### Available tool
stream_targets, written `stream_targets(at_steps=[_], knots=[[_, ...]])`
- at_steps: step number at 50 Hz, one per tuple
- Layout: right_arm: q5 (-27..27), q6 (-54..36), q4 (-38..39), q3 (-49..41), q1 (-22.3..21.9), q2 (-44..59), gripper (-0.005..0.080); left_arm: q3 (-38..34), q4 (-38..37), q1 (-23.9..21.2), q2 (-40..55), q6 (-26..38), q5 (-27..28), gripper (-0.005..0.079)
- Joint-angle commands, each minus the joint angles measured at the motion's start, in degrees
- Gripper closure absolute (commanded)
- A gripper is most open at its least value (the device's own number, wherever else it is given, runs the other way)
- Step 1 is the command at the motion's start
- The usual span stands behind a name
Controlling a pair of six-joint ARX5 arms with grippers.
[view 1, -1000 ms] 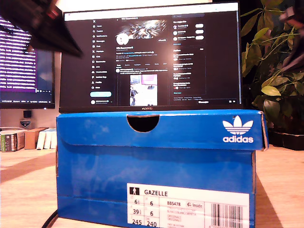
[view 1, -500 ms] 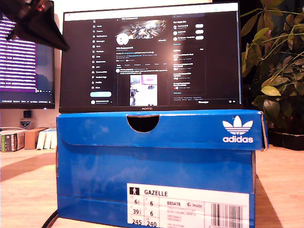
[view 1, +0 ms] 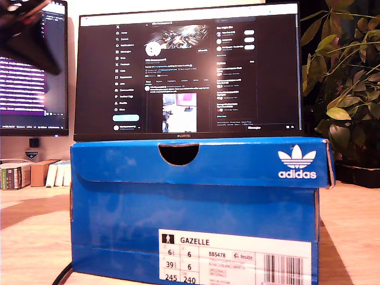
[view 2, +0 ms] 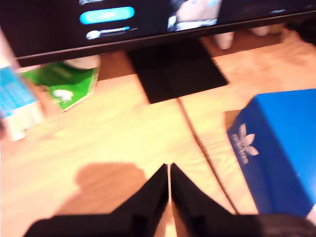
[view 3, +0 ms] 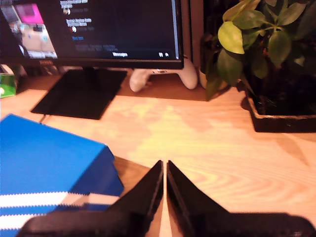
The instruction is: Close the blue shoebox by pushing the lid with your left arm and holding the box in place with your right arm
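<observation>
1. Shoebox (view 1: 196,208) sits on the wooden desk (view 1: 350,237), front and centre in the exterior view, lid (view 1: 199,160) down flat on top, white label on the front face.
2. The first wrist view shows a box corner with the white trefoil logo (view 2: 245,143); the second wrist view shows another corner with white stripes.
3. First gripper (view 2: 170,190): jaws pressed nearly together, only a thin slit between, nothing held, above bare desk just beside the box, not touching it.
4. Second gripper (view 3: 165,185): jaws likewise narrow, a slit between, nothing held, above desk near a box corner, apart from it.
5. A dark blurred arm (view 1: 27,32) shows at the exterior view's upper left, well above the box; which arm, cannot tell.
6. Monitor (view 1: 190,71) stands behind the box, its stand (view 3: 81,98) on the desk.
7. Plant (view 1: 344,89) at the exterior view's right; a white game controller (view 3: 160,78) lies beside the monitor stand.
</observation>
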Motion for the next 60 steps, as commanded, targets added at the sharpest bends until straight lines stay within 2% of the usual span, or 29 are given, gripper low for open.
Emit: stream_targets(at_steps=[1, 25, 46, 51, 60], knots=[[0.2, -0.2, 0.1, -0.3, -0.2, -0.7, 0.0763, -2.5, 1.5, 0.7, -2.4, -0.6, -0.8, 0.0761], [0.2, -2.0, -4.3, -0.5, -0.1, -5.2, 0.0763, -14.5, 5.7, 3.5, -16.0, -1.4, -4.3, 0.0761], [2.1, 0.4, -8.6, -7.0, -0.1, -18.5, 0.0763, -23.7, 8.3, 3.7, -27.1, -3.2, -6.2, 0.0761], [2.1, 0.5, -11.1, -7.6, -0.1, -22.0, 0.0763, -26.2, 7.8, 3.7, -30.4, -3.7, -6.2, 0.0761], [2.0, 0.7, -9.5, -7.4, 0.0, -24.9, 0.0763, -26.3, 4.7, 3.7, -33.7, -7.9, -6.2, 0.0761]])
